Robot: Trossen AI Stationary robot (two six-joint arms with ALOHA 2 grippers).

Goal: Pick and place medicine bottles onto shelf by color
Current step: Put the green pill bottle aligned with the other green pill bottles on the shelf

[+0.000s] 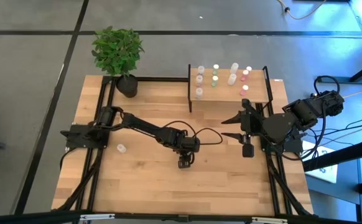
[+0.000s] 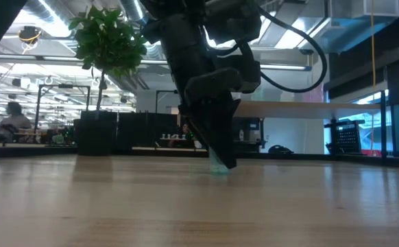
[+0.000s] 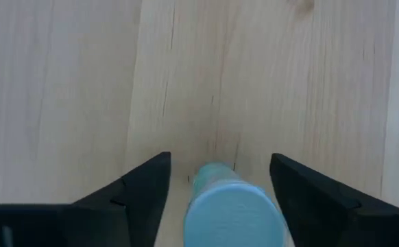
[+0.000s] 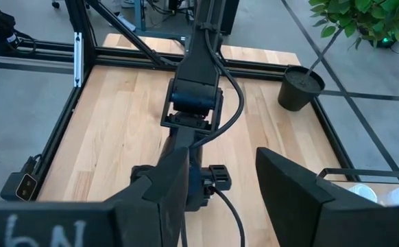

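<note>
A small bottle with a bluish cap (image 3: 230,209) rests on the wooden table, its cap end toward the left wrist camera. My left gripper (image 3: 220,161) points steeply down at it, open, with one finger on each side and a gap to both. In the low view its fingertips (image 2: 221,163) reach the tabletop. The shelf (image 1: 255,94) at the far right carries several bottles (image 1: 216,76). One more bottle (image 1: 121,148) sits loose on the table at the left. My right gripper (image 1: 231,126) hangs open above the table in front of the shelf, with nothing between its fingers.
A potted plant (image 1: 117,53) stands at the table's far left corner. A black frame (image 1: 100,112) runs along the table's sides. Bare wood (image 1: 137,186) lies toward the near edge.
</note>
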